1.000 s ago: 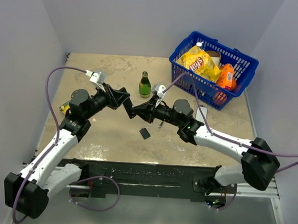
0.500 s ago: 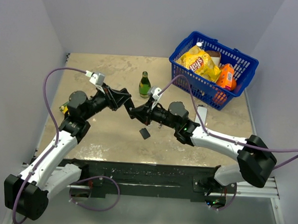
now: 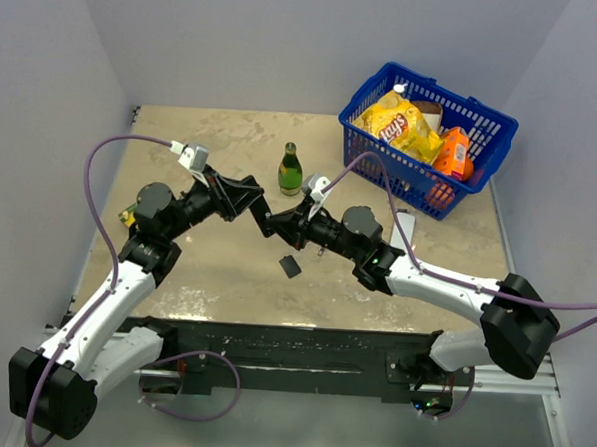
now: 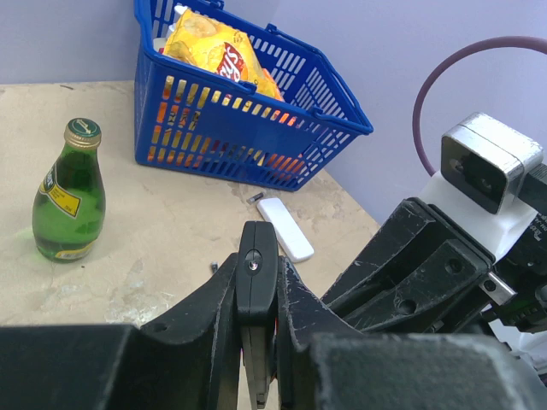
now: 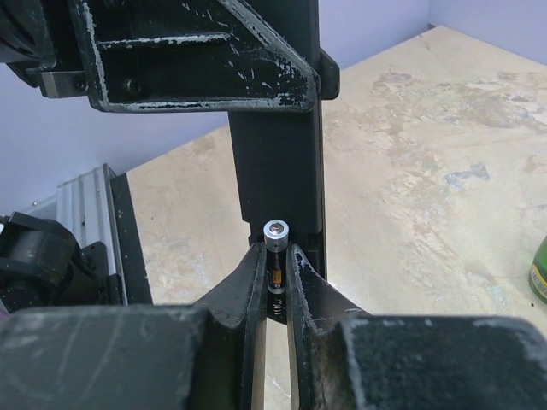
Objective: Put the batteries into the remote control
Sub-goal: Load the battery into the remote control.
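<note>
My left gripper is shut on the remote control, a slim black bar held edge-on above the table. In the right wrist view the remote control stands upright with its open compartment facing me. My right gripper is shut on a battery, whose silvery end sticks out above the fingertips against the compartment's lower end, where a small spring shows. In the top view the left gripper and right gripper meet at mid-table.
A small black cover piece lies on the table below the grippers. A green bottle stands behind them. The blue basket of snacks sits at the back right. A flat white device lies near it, beside a tiny cylinder.
The right wrist shifted a little left toward the remote, then eased slightly back to the right. Both grips are unchanged.
</note>
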